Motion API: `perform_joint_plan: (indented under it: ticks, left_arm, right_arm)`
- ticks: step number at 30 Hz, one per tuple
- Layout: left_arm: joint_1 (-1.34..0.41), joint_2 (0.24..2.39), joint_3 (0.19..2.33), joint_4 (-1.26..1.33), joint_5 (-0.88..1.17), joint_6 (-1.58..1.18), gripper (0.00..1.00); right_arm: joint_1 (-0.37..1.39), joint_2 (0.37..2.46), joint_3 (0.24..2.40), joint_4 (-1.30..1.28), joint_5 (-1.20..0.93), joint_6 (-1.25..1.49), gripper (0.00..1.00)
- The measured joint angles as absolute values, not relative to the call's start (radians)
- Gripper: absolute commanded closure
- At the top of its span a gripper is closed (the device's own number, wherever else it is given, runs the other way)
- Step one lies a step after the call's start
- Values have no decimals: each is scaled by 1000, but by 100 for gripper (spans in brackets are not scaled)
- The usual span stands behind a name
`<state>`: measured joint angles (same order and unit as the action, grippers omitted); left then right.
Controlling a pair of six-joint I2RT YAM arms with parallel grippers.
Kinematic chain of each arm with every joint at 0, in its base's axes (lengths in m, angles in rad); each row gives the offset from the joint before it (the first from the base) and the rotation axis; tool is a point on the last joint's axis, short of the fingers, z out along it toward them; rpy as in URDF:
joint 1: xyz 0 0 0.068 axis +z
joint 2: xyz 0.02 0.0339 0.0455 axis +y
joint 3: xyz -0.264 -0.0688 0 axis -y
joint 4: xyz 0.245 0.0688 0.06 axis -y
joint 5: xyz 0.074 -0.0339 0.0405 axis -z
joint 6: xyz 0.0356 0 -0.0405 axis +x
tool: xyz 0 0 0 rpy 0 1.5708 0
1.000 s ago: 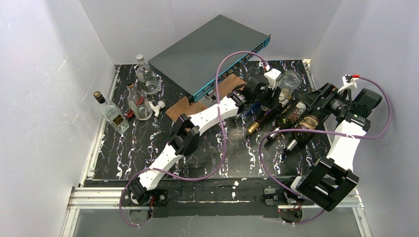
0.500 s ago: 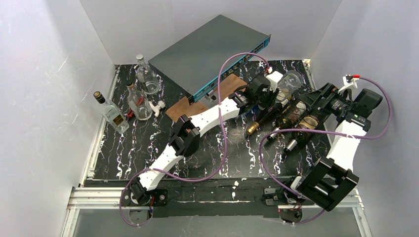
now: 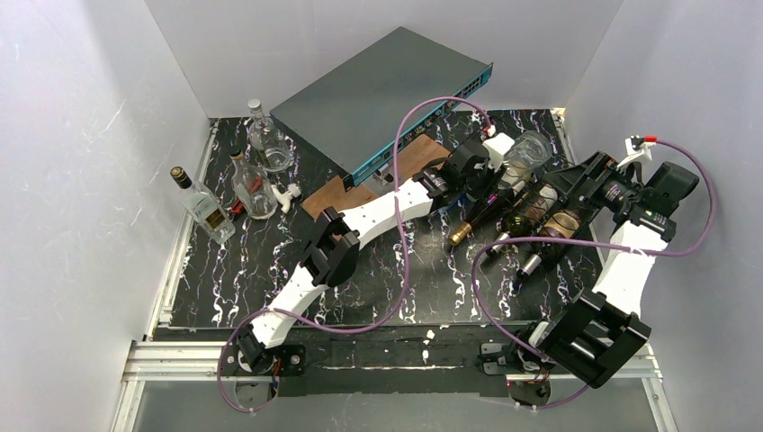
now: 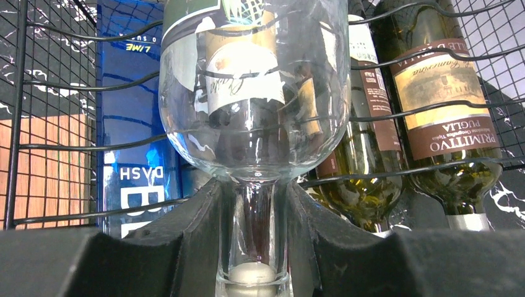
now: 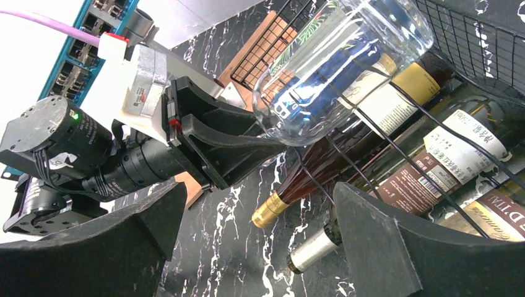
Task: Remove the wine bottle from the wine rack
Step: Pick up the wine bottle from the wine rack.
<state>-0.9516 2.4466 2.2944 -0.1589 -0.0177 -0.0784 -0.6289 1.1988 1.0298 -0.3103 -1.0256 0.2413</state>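
left gripper (image 4: 254,201) just shut: jaws part-open a second ago, now clamped on the neck of the clear bottle (image 4: 254,93), lower centre of the left wrist view; the bottle's body fills the upper centre, lying on the top wires of the rack (image 4: 56,146), with the dark bottles (image 4: 446,105) beyond it at upper right; in the top view the bottle sits where it sat a second ago, right of centre, so gripped but not lifted; right gripper (image 5: 252,198) unchanged, jaws wide, holding nothing, hanging at the rack's right side; read: grasp done, next is drawing the bottle clear; watch the gold-capped bottle (image 5: 269,213) just below.
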Motion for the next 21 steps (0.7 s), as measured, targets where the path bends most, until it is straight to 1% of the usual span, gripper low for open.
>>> perform_joint_plan:
  ticks: [7,13,16,19,21]
  left_arm:
    - [-951,2382,2194,-134,-10,-88,100]
    - [-951,2364,2165,-118,-7,-98,100]
    - [-950,2315,2126,-152,0,-102,100]
    - [-948,2292,2114,-148,16,-104,100]
    - [-947,2264,2069,-126,18,-105,100]
  right_arm:
    - [-629,1180,1030,-310,-1045,241,2]
    - [-629,1170,1030,-310,-1064,241,2]
    - [-629,1169,1029,-308,-1071,241,2]
    - [-629,1166,1021,-298,-1073,241,2]
    - [-629,1166,1019,-295,-1073,241,2]
